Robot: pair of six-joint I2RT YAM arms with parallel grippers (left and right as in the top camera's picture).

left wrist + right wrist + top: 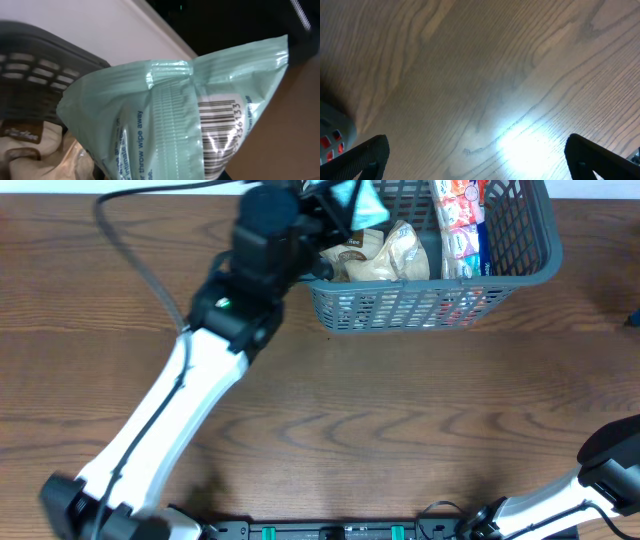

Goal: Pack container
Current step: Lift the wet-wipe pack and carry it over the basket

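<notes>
Mint-green film of the wipes packet [175,115] is clamped by the left gripper [325,210] above the left end of the container [430,308], set at the table's [120,330] far side. Light, crinkly, probably slippery, it is best pinched at 1 sealed edge. The right gripper [480,165] is splayed, holding nothing.

Container [420,305] cut off at top edge (far rim unseen); packet [150,115] hides left tool [322,208].
</notes>
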